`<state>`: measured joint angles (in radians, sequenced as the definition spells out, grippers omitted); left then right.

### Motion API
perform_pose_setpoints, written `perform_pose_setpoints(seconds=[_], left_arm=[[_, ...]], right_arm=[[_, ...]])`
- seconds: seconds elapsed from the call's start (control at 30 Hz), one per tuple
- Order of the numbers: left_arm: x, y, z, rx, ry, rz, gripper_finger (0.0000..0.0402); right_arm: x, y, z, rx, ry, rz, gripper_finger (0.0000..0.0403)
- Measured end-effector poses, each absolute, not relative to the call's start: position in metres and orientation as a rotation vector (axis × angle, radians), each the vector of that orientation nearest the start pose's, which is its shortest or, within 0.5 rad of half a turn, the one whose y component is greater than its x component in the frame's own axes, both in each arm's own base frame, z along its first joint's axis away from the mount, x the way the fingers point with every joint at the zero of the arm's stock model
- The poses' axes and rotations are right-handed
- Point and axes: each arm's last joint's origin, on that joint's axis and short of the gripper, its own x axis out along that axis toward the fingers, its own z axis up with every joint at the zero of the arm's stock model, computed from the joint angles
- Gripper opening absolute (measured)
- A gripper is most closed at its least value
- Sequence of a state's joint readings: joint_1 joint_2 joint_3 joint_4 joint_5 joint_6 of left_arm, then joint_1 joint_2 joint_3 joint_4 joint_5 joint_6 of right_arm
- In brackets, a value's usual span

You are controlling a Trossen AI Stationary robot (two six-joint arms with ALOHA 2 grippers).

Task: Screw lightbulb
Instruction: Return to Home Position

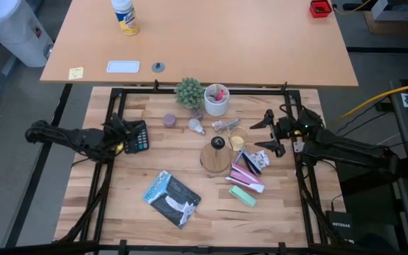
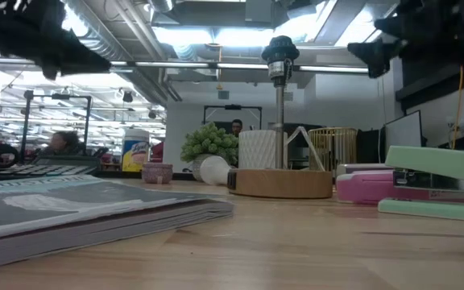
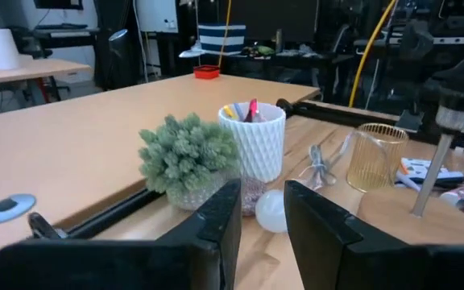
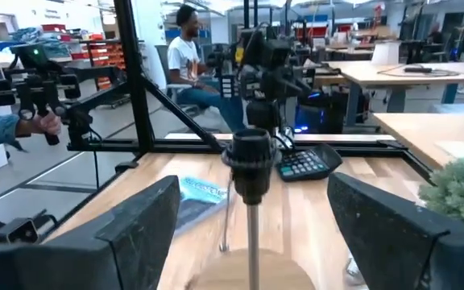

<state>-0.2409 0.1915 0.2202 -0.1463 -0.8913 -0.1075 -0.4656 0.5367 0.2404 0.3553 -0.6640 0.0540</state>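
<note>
The small whitish lightbulb (image 1: 196, 126) lies on its side on the wooden table, in front of the green plant; it also shows in the low view (image 2: 213, 170) and the left wrist view (image 3: 270, 210). The wooden disc stand (image 1: 216, 157) with its black socket (image 4: 250, 163) stands upright at the table's middle. My left gripper (image 1: 129, 132) hovers over the calculator at the left, mostly shut and empty, pointing toward the bulb. My right gripper (image 1: 263, 134) is wide open and empty to the right of the stand, facing the socket.
A plant (image 1: 188, 93) and a white pen cup (image 1: 217, 100) stand at the far side. A clear yellowish cup (image 1: 237, 142), pink stapler (image 1: 247, 176) and green stapler (image 1: 243, 195) lie right of the stand. A magazine (image 1: 172, 199) lies near, a calculator (image 1: 139, 137) left. People show beyond the table.
</note>
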Motion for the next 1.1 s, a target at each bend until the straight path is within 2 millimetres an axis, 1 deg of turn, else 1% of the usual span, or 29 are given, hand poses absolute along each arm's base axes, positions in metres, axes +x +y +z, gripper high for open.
perform_pose_setpoints(seconds=[0.13, 0.3, 0.4, 0.6, 0.77, 1.1], left_arm=[[0.095, 0.0, 0.188, -0.042, 0.06, 0.655, 0.0088], [0.096, 0.001, 0.165, -0.072, 0.058, 0.676, 0.0088], [0.097, 0.003, 0.162, -0.09, 0.019, 0.701, 0.0088], [0.098, 0.008, 0.161, -0.025, 0.047, 0.745, 0.0088], [0.098, 0.01, 0.161, 0.027, 0.072, 0.763, 0.0088], [0.098, 0.01, 0.16, 0.028, 0.074, 0.762, 0.0088]], right_arm=[[0.128, -0.045, 0.209, 0.038, -0.022, 0.168, 0.0321], [0.126, -0.045, 0.188, 0.065, 0.019, 0.145, 0.0321], [0.124, -0.044, 0.177, 0.093, 0.048, 0.144, 0.0321], [0.121, -0.042, 0.158, 0.136, 0.104, 0.141, 0.0321], [0.12, -0.042, 0.155, 0.169, 0.129, 0.14, 0.0321], [0.12, -0.042, 0.153, 0.177, 0.141, 0.125, 0.0321]])
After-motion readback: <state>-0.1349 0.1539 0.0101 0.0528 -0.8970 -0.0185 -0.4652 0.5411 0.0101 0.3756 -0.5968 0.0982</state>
